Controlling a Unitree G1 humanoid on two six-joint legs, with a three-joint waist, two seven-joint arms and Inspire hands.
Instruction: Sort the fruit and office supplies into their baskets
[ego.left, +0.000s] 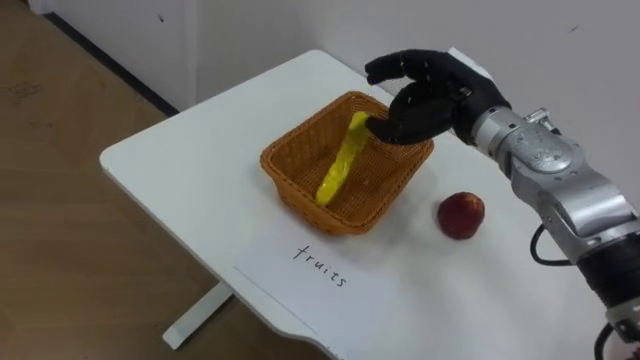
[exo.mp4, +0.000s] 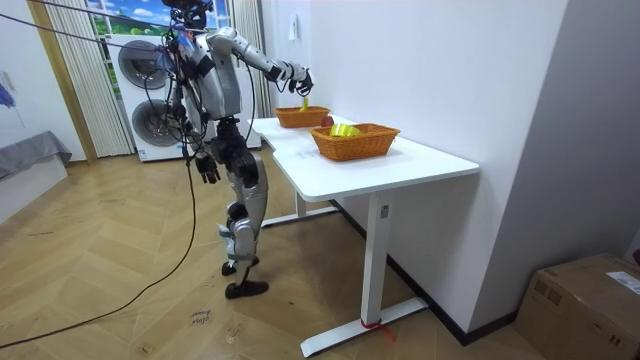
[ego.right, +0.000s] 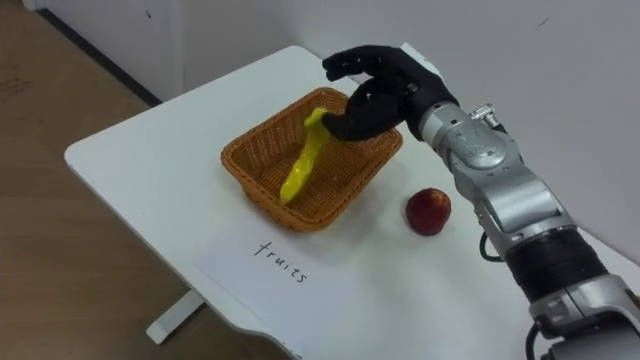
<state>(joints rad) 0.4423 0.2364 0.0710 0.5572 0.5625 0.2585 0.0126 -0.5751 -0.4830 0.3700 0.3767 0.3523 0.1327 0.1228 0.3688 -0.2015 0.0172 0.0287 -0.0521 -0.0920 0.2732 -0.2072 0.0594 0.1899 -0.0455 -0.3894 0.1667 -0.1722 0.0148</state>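
Banana (ego.left: 340, 160), one, slants in the near basket (ego.left: 300, 192). Its top end is pinched by the right hand's (ego.left: 432, 98) curled fingers (ego.left: 392, 128), and its long axis points down away from them. One apple (ego.left: 461, 215) lies on the surface (ego.left: 180, 165), nearer the robot than the fingers. A second basket (exo.mp4: 355, 142) stands farther along.

Far rim of basket (ego.left: 300, 188) hidden behind right hand (ego.left: 432, 98), table (ego.left: 190, 160) cut off at right edge
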